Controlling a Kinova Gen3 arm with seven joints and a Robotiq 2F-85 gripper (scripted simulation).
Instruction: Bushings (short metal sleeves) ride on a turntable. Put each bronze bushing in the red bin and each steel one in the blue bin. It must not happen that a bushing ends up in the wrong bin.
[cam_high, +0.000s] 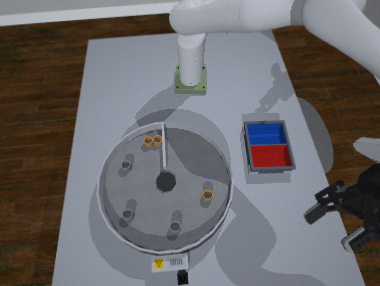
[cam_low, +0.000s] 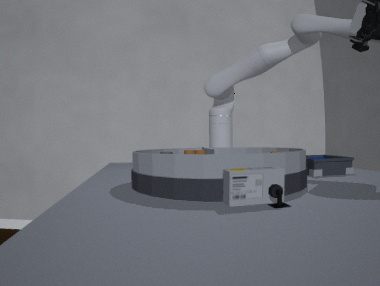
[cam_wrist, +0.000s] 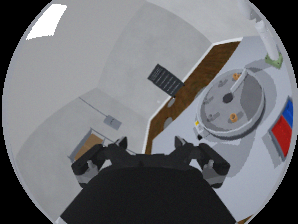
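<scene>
Your gripper (cam_high: 330, 228) (cam_low: 361, 46) (cam_wrist: 150, 141) was wide open, its two fingers well apart, with nothing between them. It touched nothing you could see, and hung well apart from the turntable (cam_high: 103, 220) (cam_low: 175, 185) (cam_wrist: 231, 134), off to its right in the top view.

Between gripper and turntable in that view was a two-part tray, right of the turntable: the blue bin (cam_high: 266, 134) (cam_wrist: 290, 112) was nearer the arm's base, the red bin (cam_high: 270, 156) (cam_wrist: 282, 136) farther from it. You could see no bushing in either.

On the turntable, in the top view, two bronze bushings (cam_high: 148, 145) stood side by side by the straight divider (cam_high: 164, 150) (cam_wrist: 240, 80), and a third bronze bushing (cam_high: 203, 195) was right of the dark hub (cam_high: 166, 181) (cam_wrist: 228, 98). Three steel bushings (cam_high: 175, 230) were spread left of and below the hub.

The turntable stood on a grey table (cam_high: 75, 220) (cam_low: 150, 240) (cam_wrist: 173, 135). Behind the turntable, the arm rose from a green base plate (cam_high: 180, 91) (cam_wrist: 269, 64). Around lay a dark wood floor (cam_high: 30, 125) (cam_wrist: 192, 90) and plain grey walls (cam_low: 100, 75) (cam_wrist: 115, 60).

Your exterior view showed the turntable's side, a pale band over a dark one, and the upright face of a labelled box (cam_high: 170, 263) (cam_low: 245, 187) in front; its rim hid most of the bushings. Only your wrist view showed a dark slatted panel (cam_wrist: 166, 80) on the wall, well beyond the turntable.
</scene>
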